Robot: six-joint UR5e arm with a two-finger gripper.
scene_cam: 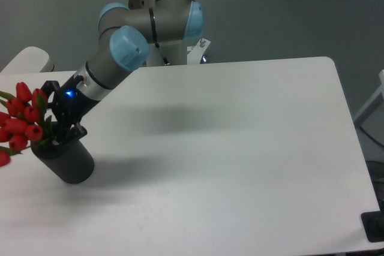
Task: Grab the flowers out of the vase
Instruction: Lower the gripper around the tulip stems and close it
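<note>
So the arm is reaching down and left across the white table point(240, 148), and the gripper point(60, 125) is right at the mouth of the vase point(65, 160), buried in the stems just under the flowers point(21, 121).

For this step, I'd say the trick is to grab the stems as a bundle low down, close to the rim, not the buds, and then pull along the line the bunch is leaning rather than straight up. The vase looks tipped toward the left already, and the blooms hang out past the picture's left edge, so any sideways drag could knock it over. A slow lift, watching that the vase doesn't come up with the stems, seems like the safe play.

Where things sit: the red buds are up and to the left of the jaws, fanned out, with the stems running down between or right beside the fingers into the vase. The black fingers blur into the dark vase and leaves, so I honestly can't tell if they're pinching the stems or spread around them.
</note>
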